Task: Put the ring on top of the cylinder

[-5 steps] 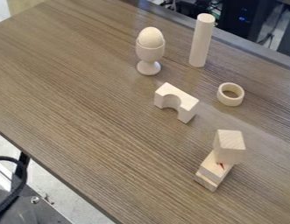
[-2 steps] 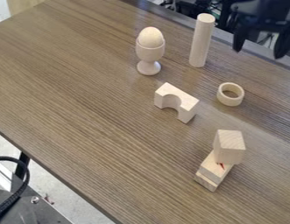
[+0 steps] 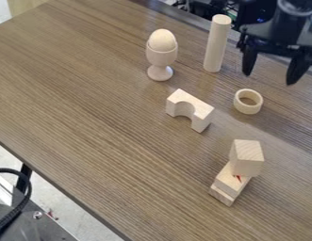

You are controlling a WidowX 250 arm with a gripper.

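Ring (image 3: 248, 109) rests flat on the tabletop (image 3: 108, 122), right of center in the camera view, its round opening facing up; not on the cylinder (image 3: 217, 44). Claw (image 3: 269, 78) is at upper right, just beyond the ring and apart from it, fingers spread wide and pointing down, nothing pinched between them. Height of the tips over the wood: cannot tell. Cylinder stands upright beyond the ring and a little left of it in view, near the claw's left-hand finger as seen here; its top is bare. Nearest neighbor on the ring's left side: notched block (image 3: 197, 104), near but not touching, its curved cut opening toward the lower left. Farther out, left of the cylinder, an egg cup (image 3: 161, 57) stands upright with an egg (image 3: 162, 40) seated in it. Toward the near side, below the ring in view and well apart from it, a group of blocks: a tall block (image 3: 247, 157) at the far end of a low block (image 3: 230, 181), a small red mark (image 3: 238, 178) by the tall one's base. Between ring and cylinder there is only a stretch of wood; notched block and egg cup both lie off to the left of that gap.
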